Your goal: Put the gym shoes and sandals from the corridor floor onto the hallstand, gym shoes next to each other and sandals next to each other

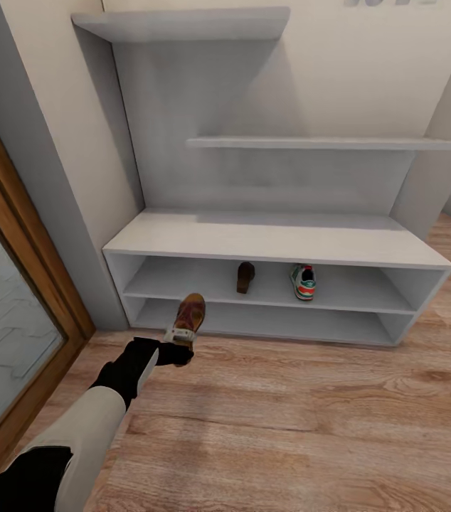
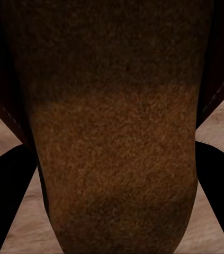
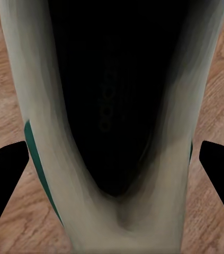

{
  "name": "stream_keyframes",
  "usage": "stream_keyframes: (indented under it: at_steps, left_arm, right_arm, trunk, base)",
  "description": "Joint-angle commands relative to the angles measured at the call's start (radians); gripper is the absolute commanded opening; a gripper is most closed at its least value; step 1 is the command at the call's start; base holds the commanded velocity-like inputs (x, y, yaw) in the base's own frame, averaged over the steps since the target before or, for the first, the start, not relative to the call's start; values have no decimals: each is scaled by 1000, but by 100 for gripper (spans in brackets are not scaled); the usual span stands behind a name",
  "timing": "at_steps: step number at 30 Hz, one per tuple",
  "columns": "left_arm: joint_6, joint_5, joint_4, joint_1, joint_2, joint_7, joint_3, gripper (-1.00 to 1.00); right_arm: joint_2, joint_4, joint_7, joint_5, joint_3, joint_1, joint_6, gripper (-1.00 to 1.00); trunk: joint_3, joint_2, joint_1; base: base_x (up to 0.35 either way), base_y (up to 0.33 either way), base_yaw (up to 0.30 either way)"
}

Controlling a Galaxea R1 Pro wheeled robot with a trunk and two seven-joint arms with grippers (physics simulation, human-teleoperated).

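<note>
**Before the hallstand: a sandal in the left gripper, a gym shoe in the right**

Against the far wall stands the pale grey hallstand, a low bench with two open tiers and two staggered floating shelves above. On its upper tier a dark-brown sandal lies near the middle, and a gym shoe with green stripes and a red-orange heel lies just to its right, the two slightly apart. At the left a wood-framed glass door runs along the wall; nothing lies between the arm and the hallstand's front.

Much is cut off. In the left wrist view the held sandal blocks most of the picture; the corridor floor shows at the edges. In the right wrist view the held gym shoe does likewise.

The left gripper is clamped on the second sandal, holding it above the floor just before the lower tier's left part. The right gripper has its fingers either side of the gym shoe's pale upper, closed on it over the wood planks.
</note>
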Motion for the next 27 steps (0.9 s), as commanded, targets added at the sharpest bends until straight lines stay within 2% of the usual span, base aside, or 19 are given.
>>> stream_keyframes:
  at_steps: [1,6,19,27]
  left_arm:
    - [4,-9,-1,0,-1,-7,4,-100]
    - [4,-10,-1,1,0,-7,4,-100]
    - [-4,-6,-3,6,1,-5,2,-100]
    - [-9,-5,-4,6,1,-5,5,-100]
  right_arm:
    - [0,1,7,10,-9,-1,-4,-100]
    - [0,1,6,10,-8,-2,-4,-100]
    - [0,2,5,15,-8,-2,-5,-100]
    - [0,1,5,13,-9,-2,-4,-100]
  trunk:
    - [-6,-8,4]
    - [-29,-43,23]
    - [-29,-43,23]
    - [-29,-43,23]
  base:
    - [0,0,0]
    - [0,0,0]
    - [9,0,0]
    - [266,-58,-7]
